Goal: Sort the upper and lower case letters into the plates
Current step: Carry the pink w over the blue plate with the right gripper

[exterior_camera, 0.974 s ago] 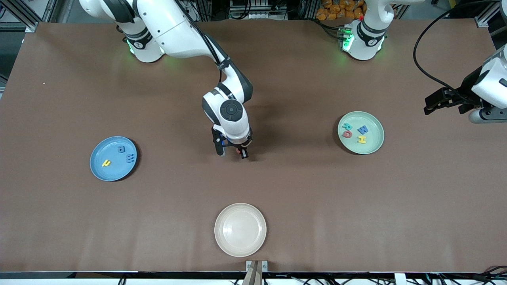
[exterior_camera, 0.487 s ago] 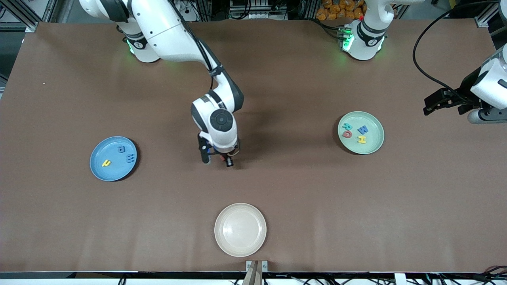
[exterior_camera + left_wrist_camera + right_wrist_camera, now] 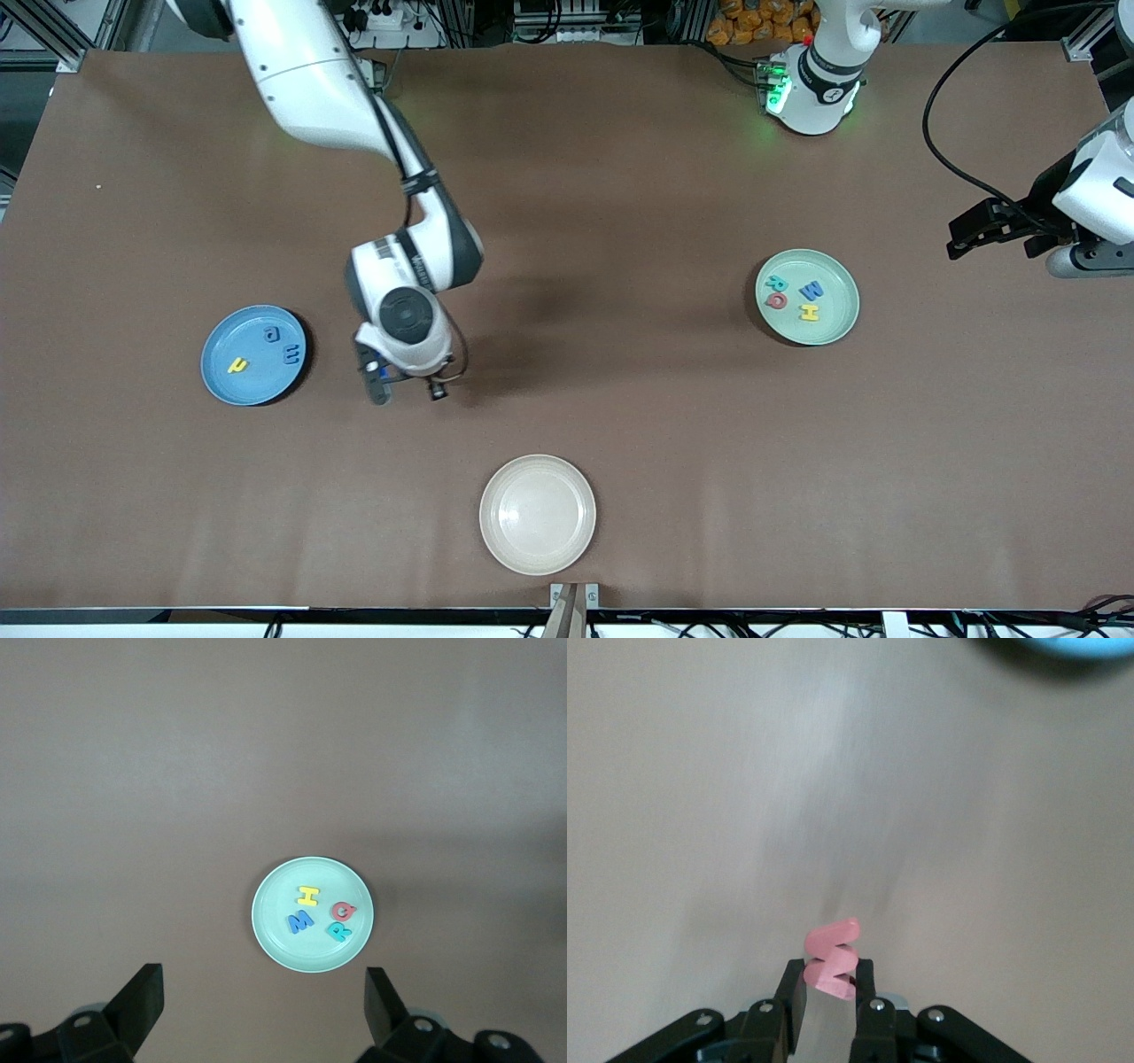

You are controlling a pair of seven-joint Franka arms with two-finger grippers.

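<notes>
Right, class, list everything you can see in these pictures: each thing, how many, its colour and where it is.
blue plate: one, sky blue, toward the right arm's end of the table, holding three letters.
green plate: one, pale mint, toward the left arm's end, holding four letters.
cream plate: one, cream-white, nearest the front camera.
pink letter: one, pinched in the right gripper.
table: one, brown.
right gripper: shut on the pink letter, over bare table beside the blue plate.
left gripper: open, waiting above the left arm's end of the table.

letters in both plates (image 3: 254, 355) (image 3: 807, 297), spare plate (image 3: 538, 514) nearer the camera between them
</notes>
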